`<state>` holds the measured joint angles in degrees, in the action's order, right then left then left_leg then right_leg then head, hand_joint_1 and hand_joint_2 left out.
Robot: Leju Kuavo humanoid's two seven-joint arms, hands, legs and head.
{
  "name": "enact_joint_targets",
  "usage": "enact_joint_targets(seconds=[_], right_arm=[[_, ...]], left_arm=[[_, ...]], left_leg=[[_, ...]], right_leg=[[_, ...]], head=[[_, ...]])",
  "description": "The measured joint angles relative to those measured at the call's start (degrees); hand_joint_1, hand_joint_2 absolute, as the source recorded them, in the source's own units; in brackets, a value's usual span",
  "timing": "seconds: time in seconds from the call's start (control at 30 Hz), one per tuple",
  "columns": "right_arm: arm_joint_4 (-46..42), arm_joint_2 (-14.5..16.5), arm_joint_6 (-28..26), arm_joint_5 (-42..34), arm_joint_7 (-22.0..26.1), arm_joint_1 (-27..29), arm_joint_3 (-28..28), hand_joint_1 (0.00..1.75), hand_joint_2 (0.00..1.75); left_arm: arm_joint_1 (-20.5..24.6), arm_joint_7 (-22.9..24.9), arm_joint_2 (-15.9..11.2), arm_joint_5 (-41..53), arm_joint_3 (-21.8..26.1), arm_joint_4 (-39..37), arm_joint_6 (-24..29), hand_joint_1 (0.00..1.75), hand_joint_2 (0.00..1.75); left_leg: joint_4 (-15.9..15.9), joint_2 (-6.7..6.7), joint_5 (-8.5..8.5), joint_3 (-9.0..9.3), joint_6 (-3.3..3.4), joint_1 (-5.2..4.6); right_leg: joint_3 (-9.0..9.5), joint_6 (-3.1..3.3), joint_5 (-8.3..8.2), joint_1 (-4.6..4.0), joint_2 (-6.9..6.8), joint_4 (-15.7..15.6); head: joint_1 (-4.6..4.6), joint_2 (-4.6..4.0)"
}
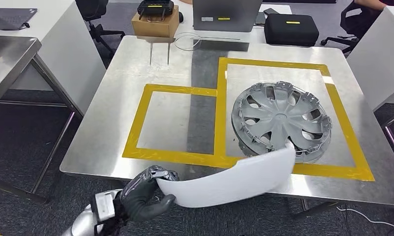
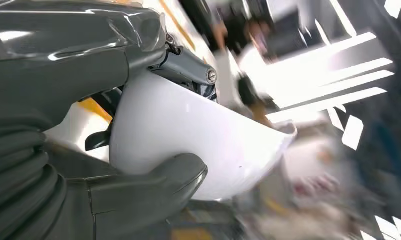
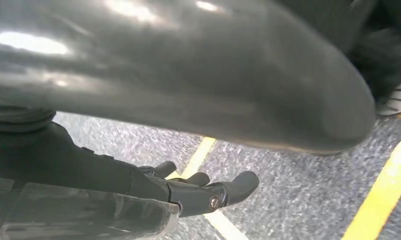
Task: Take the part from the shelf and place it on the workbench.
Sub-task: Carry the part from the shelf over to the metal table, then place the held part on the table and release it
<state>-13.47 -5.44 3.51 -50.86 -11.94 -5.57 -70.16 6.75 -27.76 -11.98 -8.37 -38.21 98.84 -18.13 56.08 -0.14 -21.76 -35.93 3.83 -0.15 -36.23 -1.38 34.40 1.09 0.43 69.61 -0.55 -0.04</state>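
Observation:
My left hand grips one end of a long curved white plastic part at the near edge of the workbench. The part's free end reaches right, over the near rim of a silver wheel cover lying in the larger yellow-taped square. Close up, the left wrist view has the thumb under the white part and the darker fingers over it. My right hand hangs above grey floor with yellow lines, fingers apart, holding nothing.
A smaller yellow-taped square lies left of the wheel cover. At the far edge stand a cardboard box, a grey laptop and a black case. Another metal table is on the left, office chairs behind.

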Motion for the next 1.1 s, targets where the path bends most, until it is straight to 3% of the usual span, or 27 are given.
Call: enact_joint_targets(seconds=[0.03, 0.07, 0.13, 0.17, 0.2, 0.27, 0.33, 0.4, 0.5, 0.57, 0.6, 0.7, 0.77, 0.83, 0.9, 0.97, 1.03, 1.07, 1.1], right_arm=[[0.0, -0.1, -0.1, 0.0, 0.0, 0.1, 0.0, 0.0, 0.0], [0.0, -0.1, -0.2, -0.1, 0.0, 0.2, 0.0, 0.0, 0.0], [0.1, -0.2, -0.6, -0.1, 0.0, 0.4, 0.0, 0.0, 0.0], [0.1, -0.2, -0.7, -0.1, 0.0, 0.4, 0.1, 0.0, 0.0], [0.1, -0.1, -0.8, -0.1, 0.0, 0.4, 0.1, 0.0, 0.0], [0.1, 0.1, -0.8, 0.0, 0.0, 0.5, 0.1, 0.0, 0.0], [0.1, 0.2, -0.8, 0.2, 0.0, 0.5, 0.1, 0.0, 0.0], [0.1, 0.4, -0.8, 0.4, 0.0, 0.5, 0.1, 0.0, 0.0], [0.1, 0.7, -0.6, 0.4, -0.1, 0.7, 0.1, 0.0, 0.0], [0.1, 0.8, -0.5, 0.4, -0.4, 0.9, 0.1, 0.0, 0.0], [0.1, 0.9, -0.4, 0.3, -0.5, 0.9, 0.1, 0.0, 0.0], [0.1, 1.3, 0.2, 0.0, -1.0, 0.8, 0.2, 0.0, 0.0], [0.1, 1.7, 0.4, -0.1, -1.2, 0.8, 0.3, 0.0, 0.0], [0.1, 2.0, 0.5, -0.1, -1.3, 1.0, 0.4, 0.0, 0.0], [0.1, 2.1, 0.4, -0.2, -1.4, 1.2, 0.4, 0.0, 0.0], [0.1, 2.0, 0.3, -0.4, -1.4, 1.2, 0.4, 0.0, 0.0], [0.1, 1.8, 0.1, -0.7, -1.5, 1.3, 0.5, 0.0, 0.0], [0.1, 1.7, 0.0, -0.9, -1.6, 1.5, 0.6, 0.0, 0.0], [0.1, 1.6, -0.1, -1.0, -1.7, 1.6, 0.6, 0.0, 0.0]], left_arm=[[0.1, 0.2, 0.3, 2.4, -0.1, -0.4, 2.0, 1.75, 1.75], [0.1, 0.4, 0.5, 4.4, -0.1, -0.7, 3.9, 1.75, 1.75], [0.4, 1.8, 1.0, 12.0, -0.3, -1.2, 9.9, 1.75, 1.75], [0.7, 3.3, 1.3, 17.6, -0.4, -1.7, 14.3, 1.75, 1.75], [1.2, 5.0, 1.6, 23.1, -0.6, -2.5, 18.6, 1.75, 1.75], [3.1, 8.7, 2.5, 30.9, -1.2, -5.2, 25.3, 1.75, 1.75], [5.4, 12.2, 3.9, 35.7, -1.9, -9.2, 29.7, 1.75, 1.75], [7.7, 15.0, 5.4, 38.7, -2.4, -13.8, 32.8, 1.75, 1.75], [10.9, 17.6, 7.5, 40.9, -2.8, -20.0, 35.3, 1.75, 1.75], [12.8, 19.6, 8.8, 42.9, -3.0, -24.1, 36.5, 1.75, 1.75], [13.9, 20.5, 9.5, 44.0, -3.2, -26.3, 37.1, 1.75, 1.75], [18.9, 22.2, 11.6, 46.5, -3.7, -34.2, 38.1, 1.75, 1.75], [22.3, 23.0, 12.9, 47.0, -4.0, -39.9, 38.2, 1.75, 1.75], [24.6, 23.3, 13.9, 47.1, -4.3, -44.6, 38.4, 1.75, 1.75], [26.3, 23.5, 15.0, 47.0, -4.4, -48.0, 38.5, 1.75, 1.75], [27.8, 24.6, 16.1, 47.0, -4.7, -51.3, 38.1, 1.75, 1.75], [29.2, 26.7, 17.2, 47.4, -5.2, -55.1, 37.6, 1.75, 1.75], [29.8, 27.8, 17.6, 47.7, -5.4, -56.9, 37.5, 1.75, 1.75], [30.3, 28.8, 18.0, 48.0, -5.6, -58.7, 37.4, 1.75, 1.75]], left_leg=[[0.0, -0.07, -0.07, 0.0, 0.03, -0.02], [0.1, -0.16, -0.12, -0.01, 0.02, -0.02], [0.4, -0.33, -0.31, -0.02, -0.25, 0.07], [0.8, -0.38, -0.5, -0.09, -0.53, 0.07], [1.2, -0.44, -0.79, -0.21, -0.9, -0.01], [1.9, -0.56, -1.14, -0.43, -1.55, -0.16], [2.1, -0.6, -1.16, -0.58, -1.95, 0.03], [3.9, -0.41, -2.47, -1.44, -2.49, 0.33], [13.9, -0.05, -7.6, -5.81, -3.45, 0.67], [18.2, 0.04, -8.59, -7.79, -3.55, 0.78], [17.2, 0.07, -7.55, -7.34, -3.35, 0.78], [6.4, -0.05, -2.7, -2.06, -1.75, 0.38], [2.8, -0.09, -2.05, -0.23, -0.81, -0.21], [2.1, -0.04, -2.02, 0.07, -0.46, -0.55], [0.8, 0.04, -1.51, 0.85, -0.09, -0.29], [-0.2, 0.08, -1.11, 1.49, 0.26, -0.01], [-0.2, 0.04, -1.12, 1.52, 0.4, -0.06], [-0.2, 0.01, -1.15, 1.53, 0.37, -0.08], [-0.1, -0.03, -1.2, 1.54, 0.31, -0.07]], right_leg=[[-1.79, -0.21, 0.5, 0.05, 0.0, 2.6], [-2.62, -0.65, 0.13, 0.14, -0.02, 3.3], [-0.83, -1.97, -3.01, 0.47, -0.08, -2.1], [0.8, -2.39, -4.74, 0.61, -0.21, -6.0], [2.21, -2.38, -6.11, 0.69, -0.27, -9.2], [3.22, -1.46, -7.1, 0.52, -0.39, -11.5], [3.42, -0.44, -7.42, 0.45, -0.38, -11.5], [3.61, 0.17, -7.72, 0.66, -0.37, -11.6], [3.59, 0.49, -7.85, 0.64, -0.35, -11.6], [3.58, 0.51, -7.82, 0.49, -0.33, -11.6], [3.61, 0.51, -7.8, 0.41, -0.3, -11.6], [3.61, 0.45, -7.81, 0.13, -0.18, -11.7], [3.31, 0.22, -7.93, 0.24, -0.19, -11.8], [3.25, -0.28, -8.05, 0.28, -0.19, -12.0], [2.82, -0.58, -7.41, 0.15, -0.27, -11.2], [0.26, -0.29, -5.26, 0.15, -0.34, -6.2], [-3.74, -0.22, -2.91, 0.22, -0.33, 1.2], [-4.96, -0.52, -2.65, 0.32, -0.34, 3.1], [-5.23, -1.02, -3.16, 0.45, -0.36, 3.1]], head=[[0.0, 0.0], [0.01, 0.0], [0.01, 0.0], [0.02, 0.0], [-0.02, 0.0], [-0.11, 0.0], [-0.15, 0.0], [-0.19, 0.0], [-0.28, 0.0], [-0.28, 0.0], [-0.28, 0.0], [-0.15, 0.0], [-0.06, 0.0], [-0.14, 0.0], [-0.12, 0.0], [0.03, 0.0], [0.13, 0.0], [0.14, 0.0], [0.13, 0.0]])
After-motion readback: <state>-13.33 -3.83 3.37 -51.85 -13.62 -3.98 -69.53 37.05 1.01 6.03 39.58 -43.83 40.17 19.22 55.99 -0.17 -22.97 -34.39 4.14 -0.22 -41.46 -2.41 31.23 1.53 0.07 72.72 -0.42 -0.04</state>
